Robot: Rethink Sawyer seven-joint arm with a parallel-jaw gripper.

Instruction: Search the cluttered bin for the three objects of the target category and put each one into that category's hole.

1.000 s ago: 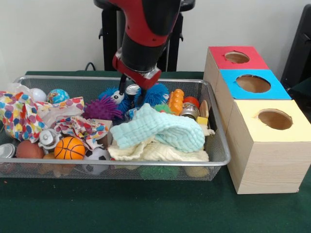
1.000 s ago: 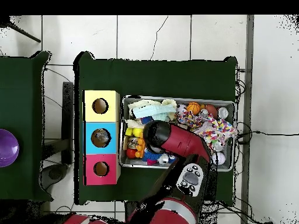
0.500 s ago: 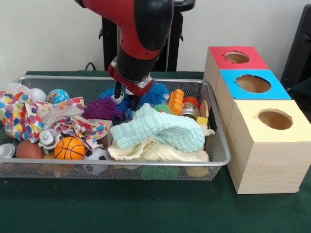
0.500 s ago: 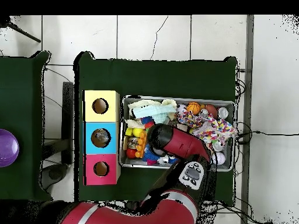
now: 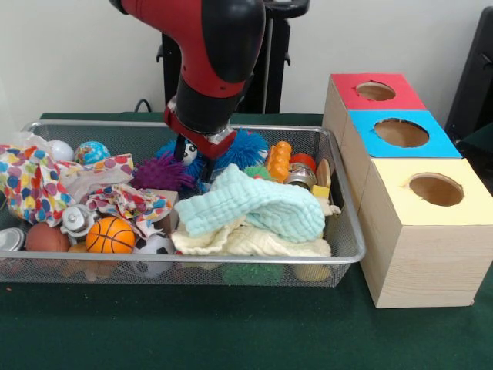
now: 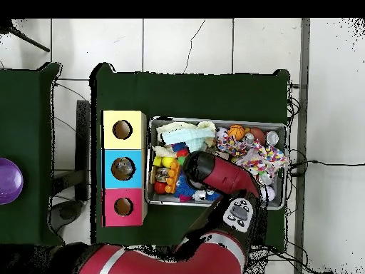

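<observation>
- One red and black arm (image 5: pixel 212 54) comes down into the wire bin (image 5: pixel 343 254), and its gripper (image 5: pixel 196 154) is sunk among the toys at the bin's 12 o'clock side in the front view; whether its tips are apart or together cannot be told, since the wrist and the toys hide them.
- Just beside the gripper, at its 3 o'clock, lies a blue spiky ball (image 5: pixel 245 148); at its 8 o'clock lies a purple spiky ball (image 5: pixel 160 173), and a small black-and-white piece shows right at the gripper.
- Toward 5 o'clock from the gripper, a mint green cloth (image 5: pixel 258 204) is heaped over a cream cloth (image 5: pixel 246 240) in the front right part of the bin.
- At the bin's 9 o'clock end sits a polka-dot cloth (image 5: pixel 31 185), with a small basketball (image 5: pixel 111 235) and a soccer ball (image 5: pixel 154 247) near its 5 o'clock, against the front wall.
- An orange bumpy toy (image 5: pixel 279 159) and a metal can (image 5: pixel 300 176) lie at 3 o'clock of the blue spiky ball, near the bin's end wall.
- Three boxes stand in a row at the bin's 3 o'clock side, each with a round hole on top: a red box (image 5: pixel 373 92) farthest back, a blue box (image 5: pixel 400 132) between, a yellow box (image 5: pixel 431 200) nearest.
- From overhead, the arm (image 6: pixel 214 175) covers the middle of the bin (image 6: pixel 281 128), and something lies inside the blue box's (image 6: pixel 108 170) hole.
</observation>
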